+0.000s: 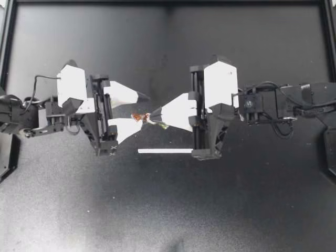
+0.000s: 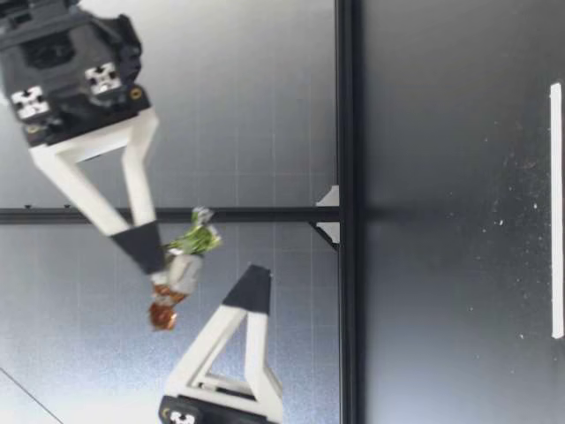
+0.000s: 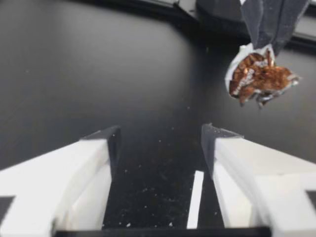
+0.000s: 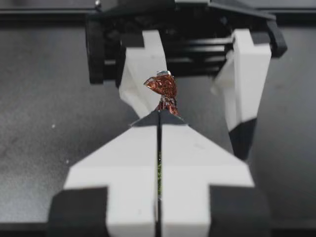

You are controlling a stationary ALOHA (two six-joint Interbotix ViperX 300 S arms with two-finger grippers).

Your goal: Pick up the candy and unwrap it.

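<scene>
My right gripper [image 1: 152, 114] is closed tight on the small, crumpled, copper-brown foil-wrapped candy [image 1: 140, 117], whose foil end sticks out past the tips, in the air above the black table [image 1: 79, 210]. My left gripper [image 1: 139, 111] is spread wide. The candy sits just ahead of one of its fingers, apart from both.

Left arm reaches in from nine o'clock, left gripper [image 1: 143, 108] aimed at three, fingers spread wide. Right arm enters from three o'clock, right gripper [image 1: 152, 114] aimed at nine, fingers clamped tight on the candy [image 1: 140, 117].
</scene>
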